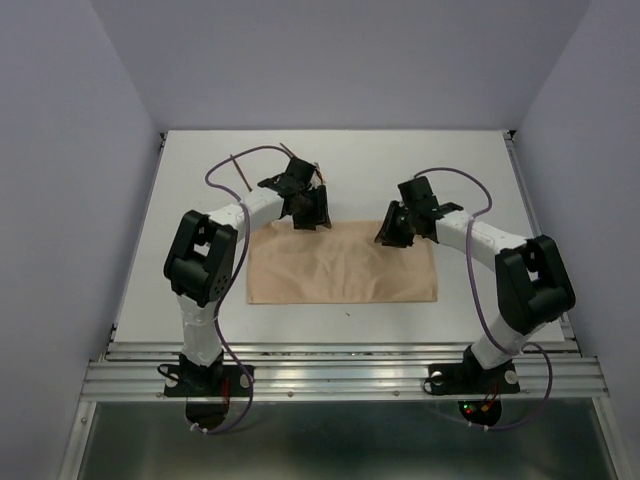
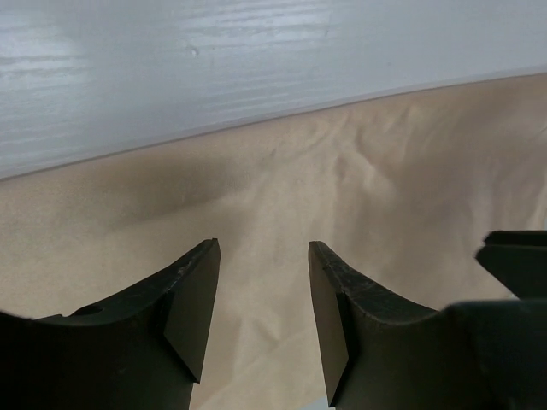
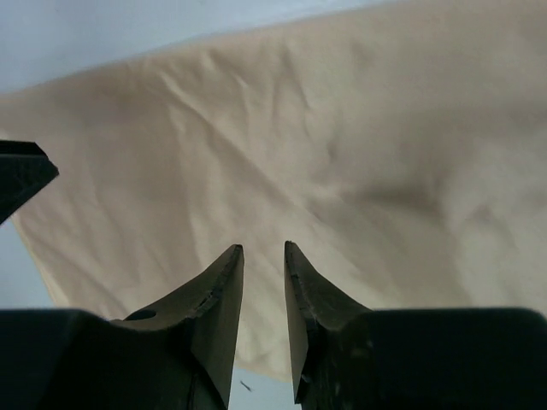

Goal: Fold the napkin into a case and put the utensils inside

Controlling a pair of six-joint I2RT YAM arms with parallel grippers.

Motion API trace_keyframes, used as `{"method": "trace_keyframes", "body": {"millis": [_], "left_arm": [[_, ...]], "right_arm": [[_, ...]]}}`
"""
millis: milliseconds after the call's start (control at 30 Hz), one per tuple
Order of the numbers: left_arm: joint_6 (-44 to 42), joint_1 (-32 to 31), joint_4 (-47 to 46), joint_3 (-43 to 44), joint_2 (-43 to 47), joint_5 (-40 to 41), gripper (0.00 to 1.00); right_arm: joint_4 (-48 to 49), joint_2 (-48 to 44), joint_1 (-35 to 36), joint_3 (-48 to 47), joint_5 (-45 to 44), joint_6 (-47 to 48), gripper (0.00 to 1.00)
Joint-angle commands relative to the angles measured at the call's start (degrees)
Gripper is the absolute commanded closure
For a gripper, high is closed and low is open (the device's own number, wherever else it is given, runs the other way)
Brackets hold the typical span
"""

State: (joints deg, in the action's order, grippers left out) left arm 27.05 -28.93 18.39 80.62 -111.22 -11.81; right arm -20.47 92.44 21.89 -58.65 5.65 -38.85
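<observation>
1. Seen from above, each arm's wrist hides its own fingertips and a bit of the far edge of the napkin (image 1: 340,270). I cannot tell whether either hand touches the cloth.
2. The left hand (image 1: 310,210) (image 2: 263,243) hangs over the napkin's far edge, left of middle. Its fingers are wide apart with nothing between them.
3. The right hand (image 1: 393,232) (image 3: 263,246) is over the far right corner. Its fingers are only narrowly parted, and cloth shows in the gap.
4. The napkin lies spread and creased in the middle of the counter (image 1: 480,180), with bare surface on every side.
5. One thin reddish utensil (image 1: 240,172) lies far left, apart from the napkin. I cannot make out a second one.
</observation>
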Motion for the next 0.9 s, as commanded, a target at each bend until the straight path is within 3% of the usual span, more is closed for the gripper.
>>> {"method": "trace_keyframes", "body": {"millis": [0,167,433,667,867], "left_arm": [[3.01,0.71,-7.57,-0.11,3.82,-2.51,0.44],[4.42,0.80,-12.32,1.38,-0.30,-5.14,0.45],[5.38,0.80,-13.29,4.54,-6.37,-6.82,0.48],[4.16,0.98,-13.03,4.55,-9.10,-5.33,0.48],[2.40,1.50,-12.15,3.49,-9.72,-4.71,0.48]], "right_arm": [[8.24,7.82,1.13,-7.60,6.28,-2.01,0.71],[9.75,17.84,2.45,-17.00,8.32,-4.12,0.75],[9.31,26.72,2.46,-23.60,9.82,-5.53,0.76],[7.20,27.18,2.46,-24.05,6.22,-3.60,0.76],[6.93,22.96,-2.63,-19.84,7.18,-1.67,0.75]]}}
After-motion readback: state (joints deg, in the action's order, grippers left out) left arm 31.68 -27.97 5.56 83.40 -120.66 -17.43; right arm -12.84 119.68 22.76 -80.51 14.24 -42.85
